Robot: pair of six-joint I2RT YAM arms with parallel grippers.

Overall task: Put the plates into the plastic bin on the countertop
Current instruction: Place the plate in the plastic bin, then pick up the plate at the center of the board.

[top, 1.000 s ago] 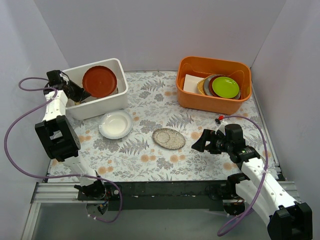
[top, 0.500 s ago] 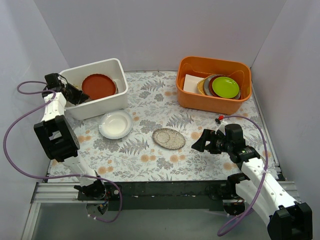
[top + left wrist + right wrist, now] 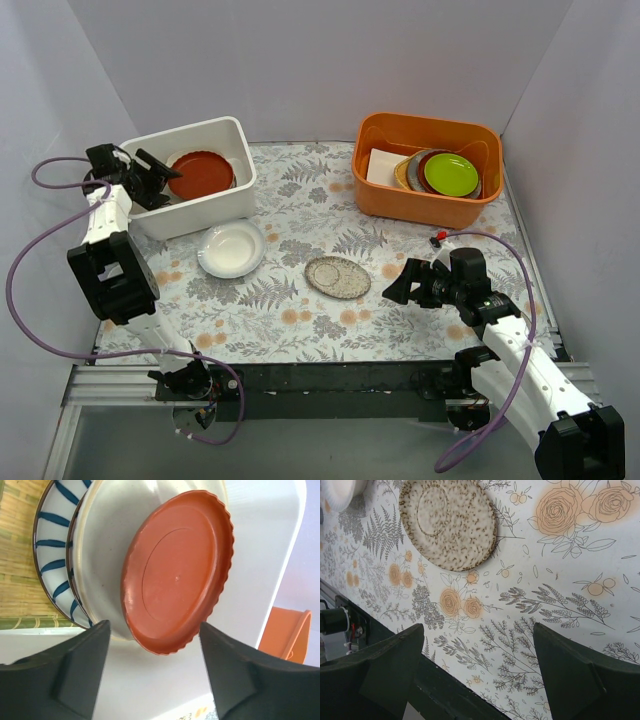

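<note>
Bin: white plastic bin (image 3: 200,212) stands at the far left of the countertop (image 3: 300,200); inside, a striped plate (image 3: 52,555) and a pale plate (image 3: 105,555) are stacked, with the red-brown plate (image 3: 177,570) leaning on top.
Left gripper: left gripper (image 3: 155,676) has its fingers apart, either side of the red-brown plate and not touching, so the plate lies free on the stack.
Right gripper: right gripper (image 3: 477,680) is spread wide and holds nothing; it sits low near the speckled plate (image 3: 447,522), probably to pick it.
Outside: the speckled plate and the small white plate (image 3: 232,249) lie on the countertop.
</note>
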